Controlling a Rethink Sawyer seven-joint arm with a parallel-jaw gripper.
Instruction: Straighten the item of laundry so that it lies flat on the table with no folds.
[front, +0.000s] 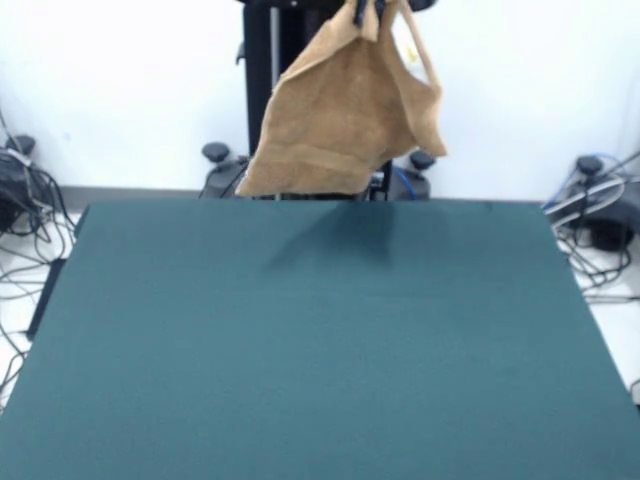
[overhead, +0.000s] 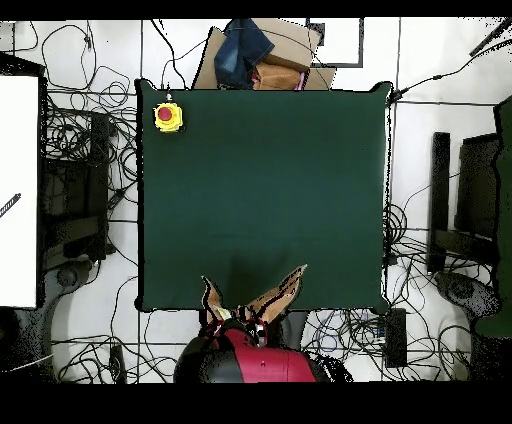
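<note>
The towel (front: 345, 110) hung in the air at the far end of the table (front: 320, 340), bunched at the top and spreading out wider lower down; it did not touch the green cloth, and its dark shadow lay on the table just under it; the gripper (front: 366, 10) showed only a little at the very top of the front view, pinched shut on the towel's bunched top corner; 1 thin strip of the towel looped down on the side and a paler band ran along the bottom edge. The overhead view showed things the front view did not; the red arm (overhead: 262, 360) sat at the bottom edge of the table, with the towel (overhead: 272, 298) seen only as thin tan folds from above; a yellow box with a red button (overhead: 167, 116) sat on 1 corner of the table; a cardboard box (overhead: 290, 55) with a blue cloth (overhead: 243, 50) lay past the table's other end; lots of black cables (overhead: 75, 180) lay on the white floor.
</note>
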